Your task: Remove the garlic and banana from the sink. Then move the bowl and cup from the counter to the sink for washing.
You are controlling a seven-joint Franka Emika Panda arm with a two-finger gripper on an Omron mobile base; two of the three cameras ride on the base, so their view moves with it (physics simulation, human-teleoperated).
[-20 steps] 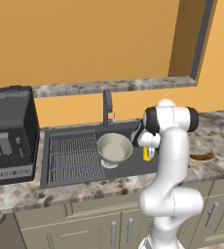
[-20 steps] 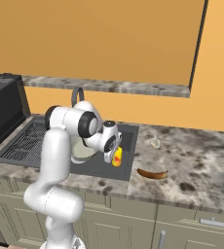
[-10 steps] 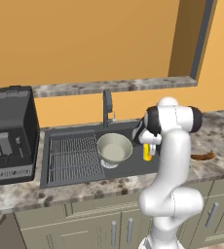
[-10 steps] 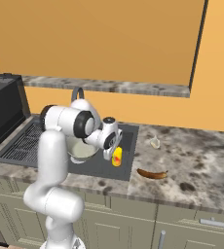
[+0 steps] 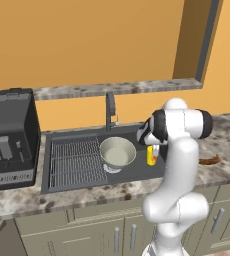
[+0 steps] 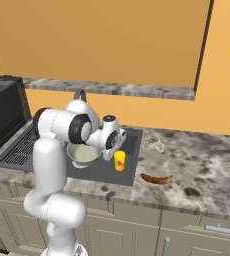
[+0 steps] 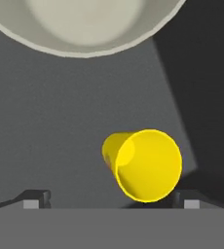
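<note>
The yellow cup (image 7: pixel 145 165) stands upright on the dark sink (image 7: pixel 46 121) floor, just below my open gripper (image 7: pixel 111 200); it sits nearer the right fingertip, and neither fingertip touches it. The grey bowl (image 7: pixel 84 24) with its cream inside rests in the sink beside it. From the base, the cup (image 5: pixel 151 155) (image 6: pixel 119 161) is at the basin's right end, with the bowl (image 5: pixel 118 152) (image 6: pixel 84 154) to its left and my gripper (image 6: pixel 116 150) hanging over the cup. The banana (image 6: pixel 156 178) (image 5: pixel 209 160) and the garlic (image 6: pixel 159 147) lie on the counter right of the sink (image 6: pixel 132 142).
A black coffee machine (image 5: pixel 12 135) stands on the counter left of the sink. The dark faucet (image 5: pixel 110 107) rises behind the basin, and a ribbed wire rack (image 5: pixel 74 157) covers its left part. The speckled counter (image 6: pixel 202 170) stretches to the right.
My hand has risen slightly above the cup, which stays standing in the sink. The bowl, banana and garlic have not moved.
</note>
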